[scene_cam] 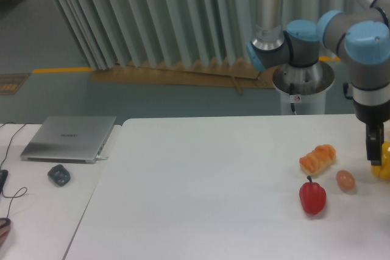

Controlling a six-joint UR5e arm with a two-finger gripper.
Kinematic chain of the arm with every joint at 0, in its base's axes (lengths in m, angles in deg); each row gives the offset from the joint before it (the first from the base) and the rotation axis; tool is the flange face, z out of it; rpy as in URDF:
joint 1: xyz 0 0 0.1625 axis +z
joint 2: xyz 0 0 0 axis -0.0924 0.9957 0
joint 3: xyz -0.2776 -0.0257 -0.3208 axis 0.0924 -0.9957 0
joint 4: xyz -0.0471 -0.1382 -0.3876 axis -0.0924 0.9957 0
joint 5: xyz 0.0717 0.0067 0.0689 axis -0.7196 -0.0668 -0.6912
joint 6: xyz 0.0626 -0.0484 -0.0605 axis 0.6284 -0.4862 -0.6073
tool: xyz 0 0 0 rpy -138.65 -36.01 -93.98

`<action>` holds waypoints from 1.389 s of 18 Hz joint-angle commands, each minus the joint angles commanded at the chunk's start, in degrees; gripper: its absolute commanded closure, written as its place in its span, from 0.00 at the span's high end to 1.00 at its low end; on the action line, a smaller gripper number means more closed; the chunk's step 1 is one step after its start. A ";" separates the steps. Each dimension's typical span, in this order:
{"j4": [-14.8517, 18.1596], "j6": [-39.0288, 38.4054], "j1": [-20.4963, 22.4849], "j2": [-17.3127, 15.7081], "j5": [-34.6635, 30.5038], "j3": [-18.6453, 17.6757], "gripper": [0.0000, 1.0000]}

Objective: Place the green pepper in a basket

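The gripper (pixel 373 149) hangs at the right edge, just left of a yellow pepper (pixel 383 161), and whether its fingers are apart or together cannot be told; no green pepper or basket is in view; nearest on the white table (pixel 201 193) lies a red pepper (pixel 312 196); behind it an egg (pixel 345 179) and a bread roll (pixel 317 158); far left, a mouse (pixel 59 175) and a closed laptop (pixel 69 138).
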 joint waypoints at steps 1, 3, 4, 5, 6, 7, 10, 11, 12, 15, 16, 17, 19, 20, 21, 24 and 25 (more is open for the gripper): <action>0.00 0.09 0.26 0.53 0.00 0.17 1.00; 0.00 0.00 0.27 1.49 -0.26 0.88 1.00; -0.09 -0.17 0.27 2.02 -0.79 1.14 1.00; 0.00 -0.09 0.27 2.29 -1.40 1.58 1.00; 0.00 -0.17 0.27 2.55 -1.49 1.84 1.00; -0.09 -0.61 0.27 2.73 -1.41 2.28 1.00; -0.44 -1.49 0.18 4.66 -0.79 3.87 1.00; -2.61 -4.80 -0.26 4.66 0.34 3.78 1.00; -3.68 -9.53 -0.26 4.23 3.22 3.52 1.00; -4.30 -17.22 1.84 2.73 13.61 1.93 1.00; -4.48 -16.44 1.94 2.64 12.32 1.93 1.00; -4.57 -15.22 1.68 2.47 8.48 1.76 1.00; -5.27 -15.46 0.02 2.38 1.78 1.84 1.00; -5.97 -17.82 -0.43 2.46 1.67 1.41 1.00; -6.59 -20.80 -0.35 2.46 1.84 0.97 1.00; -7.73 -23.11 0.44 2.38 9.89 0.53 1.00; -8.26 -23.20 0.79 2.38 11.15 0.35 1.00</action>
